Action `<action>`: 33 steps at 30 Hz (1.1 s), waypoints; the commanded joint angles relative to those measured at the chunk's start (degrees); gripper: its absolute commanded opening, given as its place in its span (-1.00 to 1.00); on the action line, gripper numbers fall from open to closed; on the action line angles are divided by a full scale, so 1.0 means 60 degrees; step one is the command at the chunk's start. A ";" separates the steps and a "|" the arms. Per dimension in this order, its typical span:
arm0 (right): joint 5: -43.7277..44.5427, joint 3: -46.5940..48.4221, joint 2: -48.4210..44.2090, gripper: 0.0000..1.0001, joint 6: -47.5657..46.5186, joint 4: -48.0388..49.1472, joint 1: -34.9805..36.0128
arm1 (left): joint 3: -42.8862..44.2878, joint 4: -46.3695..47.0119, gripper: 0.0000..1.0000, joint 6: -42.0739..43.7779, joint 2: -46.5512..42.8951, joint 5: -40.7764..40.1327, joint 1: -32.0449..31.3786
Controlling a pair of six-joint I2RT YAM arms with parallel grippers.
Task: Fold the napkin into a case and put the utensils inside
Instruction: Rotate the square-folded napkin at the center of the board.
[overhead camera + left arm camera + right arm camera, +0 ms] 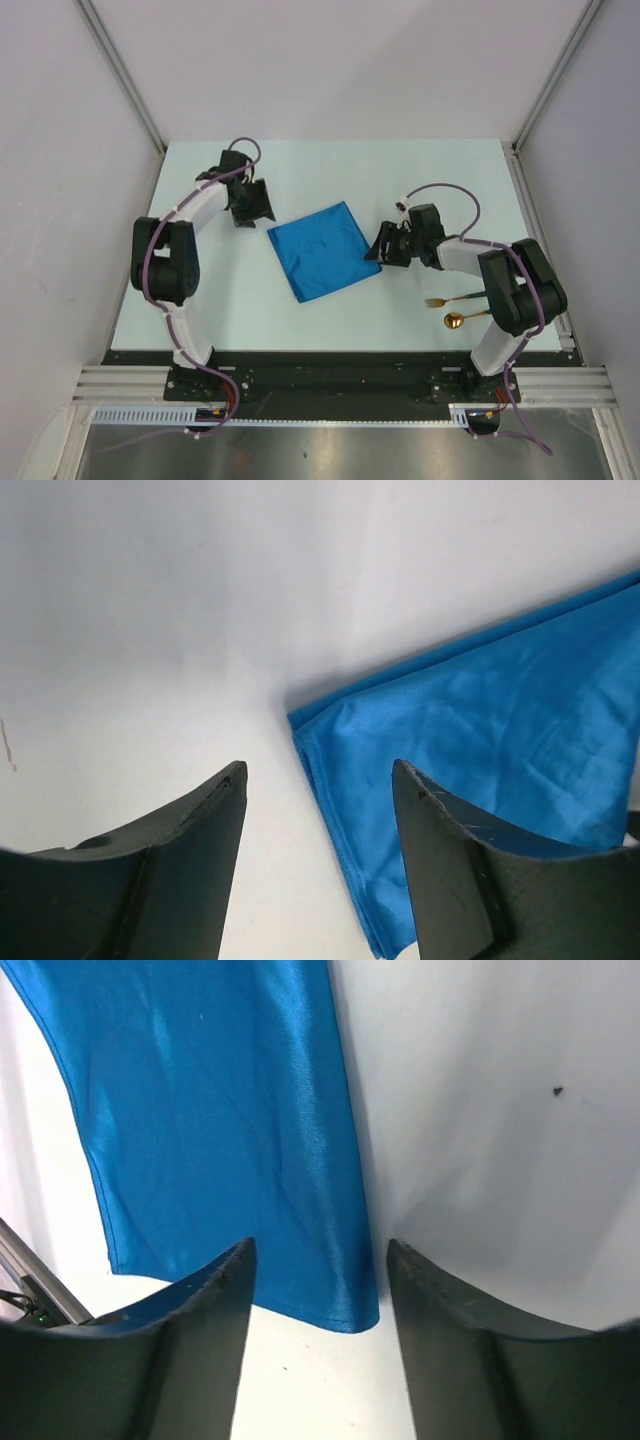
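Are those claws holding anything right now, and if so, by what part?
Nothing is held. The left claw and the right claw both stand open, each facing a corner of the napkin.

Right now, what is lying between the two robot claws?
The blue napkin lies flat between the left claw and the right claw, with one claw near each of two opposite corners. The top view shows this best.

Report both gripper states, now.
Left gripper: open, holding nothing; a napkin corner lies just ahead.
Right gripper: open over another napkin corner, nothing gripped.
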 commanded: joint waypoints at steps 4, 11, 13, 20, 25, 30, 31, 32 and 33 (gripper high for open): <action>0.0452 -0.0595 0.0290 -0.09 -0.0018 -0.0587 0.0170 | 0.1238 -0.0003 0.29 0.1049 0.0507 0.0788 -0.0210; 0.0350 -0.0405 0.0450 -0.68 -0.0223 -0.0617 -0.0138 | 0.1502 -0.0121 0.38 0.1489 0.1182 0.1547 -0.0357; 0.0306 -0.0055 0.0654 -0.97 -0.0486 -0.0689 -0.0313 | 0.1649 -0.0180 0.39 0.1388 0.1286 0.1770 -0.0328; -0.0426 0.1643 0.1708 -1.00 -0.1307 -0.1217 -0.1075 | 0.1545 -0.0149 0.41 0.1226 0.0992 0.1538 -0.0328; -0.1127 0.2802 0.2426 -1.00 -0.1643 -0.1217 -0.1149 | 0.1621 -0.0414 0.40 0.1226 0.1344 0.1652 -0.0343; -0.1351 0.4571 0.3511 -0.45 -0.1615 -0.1799 -0.1281 | 0.0260 0.0054 0.40 0.0846 0.0920 0.1581 -0.0416; -0.1059 0.4736 0.3570 -0.35 -0.1571 -0.2020 -0.1252 | 0.0083 0.0113 0.41 0.0845 0.0745 0.1479 -0.0416; -0.0853 0.4795 0.3498 -0.21 -0.1382 -0.2284 -0.1237 | -0.0121 0.0128 0.41 0.0859 0.0715 0.1449 -0.0416; -0.0648 0.4767 0.3367 0.03 -0.1323 -0.2417 -0.1251 | -0.0152 0.0041 0.41 0.0917 0.0700 0.1405 -0.0416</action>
